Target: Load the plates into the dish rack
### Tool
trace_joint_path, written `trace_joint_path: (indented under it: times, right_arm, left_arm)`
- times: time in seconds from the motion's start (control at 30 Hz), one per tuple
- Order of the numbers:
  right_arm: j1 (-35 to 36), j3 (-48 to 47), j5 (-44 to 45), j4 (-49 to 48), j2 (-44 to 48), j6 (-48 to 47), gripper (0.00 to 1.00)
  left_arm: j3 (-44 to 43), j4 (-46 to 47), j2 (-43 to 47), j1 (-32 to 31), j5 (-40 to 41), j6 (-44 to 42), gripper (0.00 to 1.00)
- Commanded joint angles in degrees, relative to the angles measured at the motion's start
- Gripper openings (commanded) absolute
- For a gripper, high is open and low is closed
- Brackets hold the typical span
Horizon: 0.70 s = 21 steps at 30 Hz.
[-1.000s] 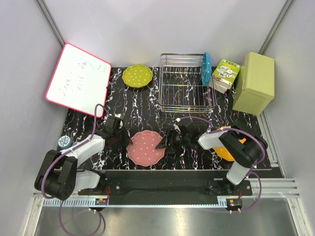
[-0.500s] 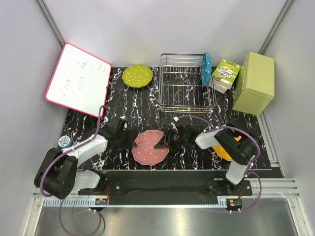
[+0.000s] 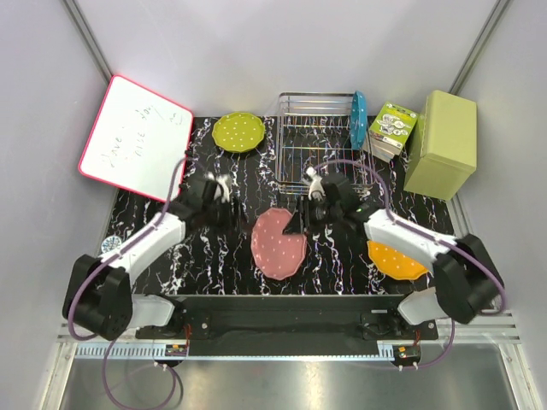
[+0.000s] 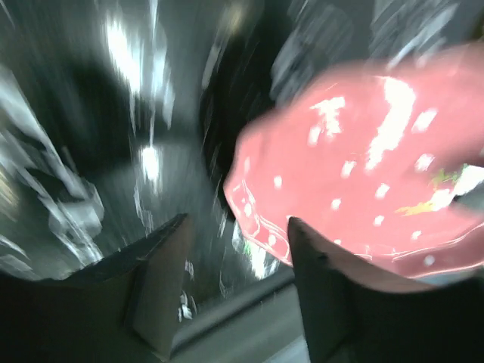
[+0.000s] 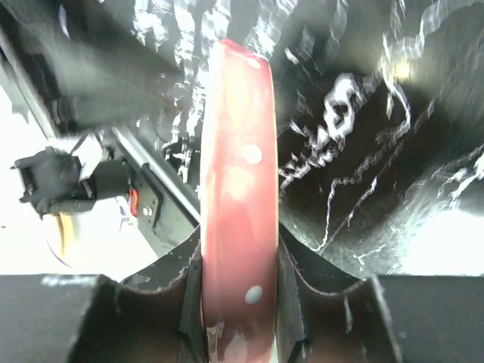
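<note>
Pinching the pink plate by its rim, my right hand holds it tilted at 6 o'clock of the rack; this edge grip may let it swivel out. Left hand gapes, empty.

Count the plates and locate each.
4. Blue plate: upright at the dish rack's right end. Lime green plate: flat, left of the rack. Pink plate: clamped in the right end effector. Orange plate: flat, near right. None seems hidden.

Four plates, one dish rack, one whiteboard, one green box.
</note>
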<state>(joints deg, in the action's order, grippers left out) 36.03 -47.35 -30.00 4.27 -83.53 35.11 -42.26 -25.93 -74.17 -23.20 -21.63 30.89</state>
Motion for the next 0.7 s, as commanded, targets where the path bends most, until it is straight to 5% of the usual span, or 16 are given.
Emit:
trace_joint_path:
  times: [0.0,0.23,0.4,0.67]
  right_arm:
    - [-0.3,-13.4,-3.1,13.2,10.6,-17.0,0.00]
    - [-0.3,-30.7,6.8,24.0,8.6,-27.3,0.00]
    - [-2.4,-50.2,18.4,25.5,0.2,-37.7,0.00]
    - [-11.2,-64.5,45.8,10.1,-14.9,-38.4,0.00]
  left_arm:
    - [-11.3,1.1,5.3,2.8,9.5,-12.6,0.66]
    - [-16.6,2.2,8.0,15.5,12.8,-13.0,0.68]
    - [-21.1,2.9,6.8,17.8,13.4,-13.1,0.69]
    - [-21.1,3.1,8.1,17.8,16.9,-13.7,0.76]
